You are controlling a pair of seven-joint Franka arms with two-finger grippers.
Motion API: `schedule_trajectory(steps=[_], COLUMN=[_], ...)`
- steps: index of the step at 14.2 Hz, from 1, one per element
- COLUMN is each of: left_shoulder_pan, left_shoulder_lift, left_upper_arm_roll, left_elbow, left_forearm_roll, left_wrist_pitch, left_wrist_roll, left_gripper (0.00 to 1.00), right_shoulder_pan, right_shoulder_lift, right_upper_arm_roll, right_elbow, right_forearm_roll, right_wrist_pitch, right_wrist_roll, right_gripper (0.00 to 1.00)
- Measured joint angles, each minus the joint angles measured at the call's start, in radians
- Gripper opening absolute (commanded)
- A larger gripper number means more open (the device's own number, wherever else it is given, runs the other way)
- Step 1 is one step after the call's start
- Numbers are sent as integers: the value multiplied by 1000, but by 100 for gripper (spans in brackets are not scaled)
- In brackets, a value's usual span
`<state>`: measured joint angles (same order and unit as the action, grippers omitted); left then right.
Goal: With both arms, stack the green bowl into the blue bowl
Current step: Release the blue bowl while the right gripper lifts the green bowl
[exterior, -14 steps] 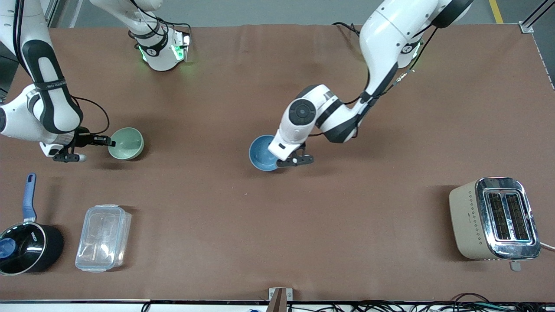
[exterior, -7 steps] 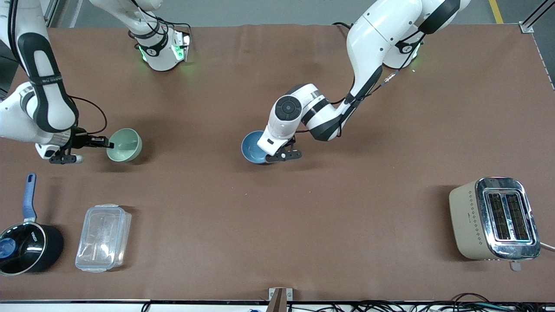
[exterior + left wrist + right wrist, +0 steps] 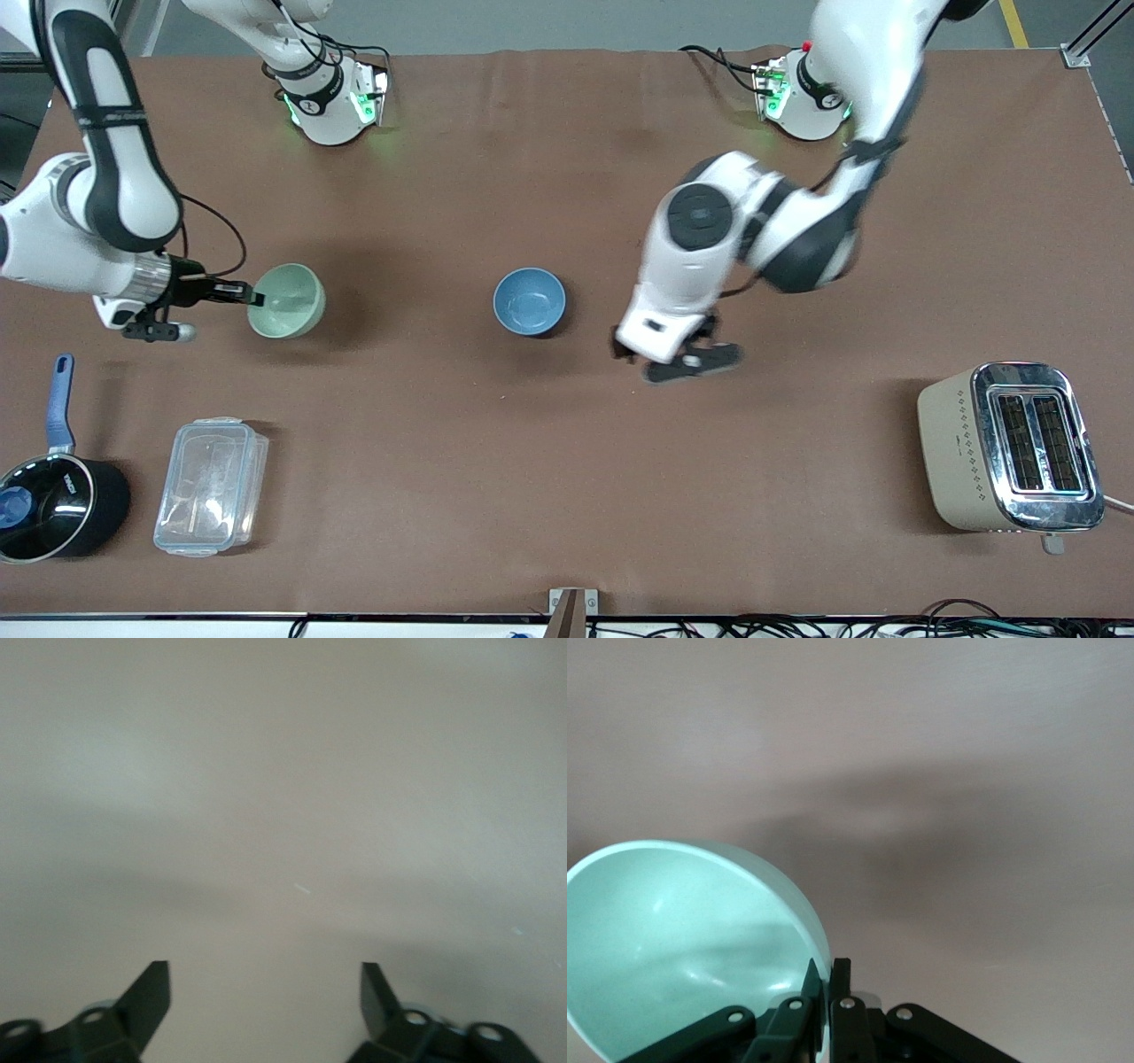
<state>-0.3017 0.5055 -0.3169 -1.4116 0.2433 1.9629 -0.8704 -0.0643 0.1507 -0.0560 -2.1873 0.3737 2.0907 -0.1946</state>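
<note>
The brown table (image 3: 567, 461) carries the blue bowl (image 3: 529, 301), toaster (image 3: 1010, 447), clear container (image 3: 211, 486) and black saucepan (image 3: 55, 505).

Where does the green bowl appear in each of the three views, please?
Front view: the green bowl is toward the right arm's end of the table, its rim pinched by the right gripper.
Left wrist view: not in it; only the open left gripper above the brown table cover.
Right wrist view: large, at the gripper's fingertips.
Shared landmark: the right gripper on the bowl's rim.
</note>
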Motion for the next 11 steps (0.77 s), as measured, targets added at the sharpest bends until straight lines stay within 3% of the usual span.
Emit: schedule_trajectory(steps=[6,11], left_shoulder_pan=[250,327], left_shoulder_lift=[-197,-319], left_upper_arm_roll=[0,8], left_elbow=[0,-9], left_forearm_roll=[-1,-17], left_wrist_pitch=[-220,-365], left_wrist_roll=[375,585], left_gripper=[100,100], right_shoulder_pan=[12,14], right_shoulder_lift=[-23,-23], right_upper_arm_roll=[337,510], right_elbow=[20,29], right_forearm_roll=[-2,-2], right_wrist_pitch=[67,156], right_wrist_roll=[506,751], right_gripper=[0,0])
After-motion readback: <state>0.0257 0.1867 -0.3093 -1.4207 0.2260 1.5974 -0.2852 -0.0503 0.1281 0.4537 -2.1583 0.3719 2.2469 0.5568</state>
